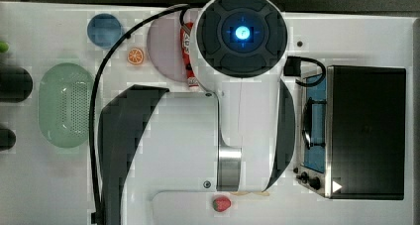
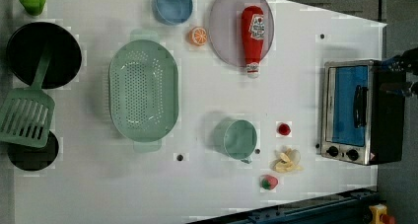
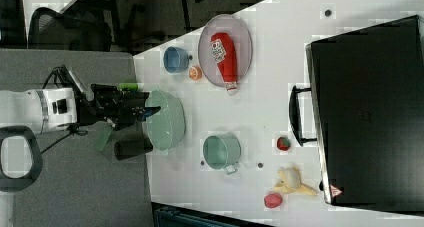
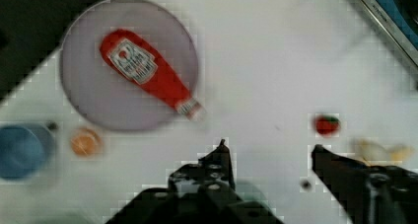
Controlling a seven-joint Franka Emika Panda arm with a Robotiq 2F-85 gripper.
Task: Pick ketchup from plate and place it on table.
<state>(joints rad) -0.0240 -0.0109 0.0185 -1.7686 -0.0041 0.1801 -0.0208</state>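
Observation:
The ketchup (image 2: pixel 252 36) is a slim red bottle lying flat on the lilac-grey plate (image 2: pixel 224 26), with its white cap poking just over the plate's rim onto the white table (image 2: pixel 296 76). The wrist view shows the ketchup (image 4: pixel 148 73) on the plate (image 4: pixel 98 100), some way beyond my gripper (image 4: pixel 269 147). The gripper is open, its dark fingers spread above bare table (image 4: pixel 266 61) with nothing between them. In the right view my gripper (image 3: pixel 150 110) hangs high above the scene. In the top view the arm covers part of the ketchup (image 1: pixel 187 54) and the plate (image 1: pixel 166 46).
A blue cup (image 2: pixel 172 4) and an orange slice (image 2: pixel 198 36) sit beside the plate. A green perforated basket (image 2: pixel 143 91), a mint mug (image 2: pixel 236 139), a toaster oven (image 2: pixel 352 110), a strawberry (image 2: pixel 268 182) and pale peel pieces (image 2: pixel 287 161) are spread over the table.

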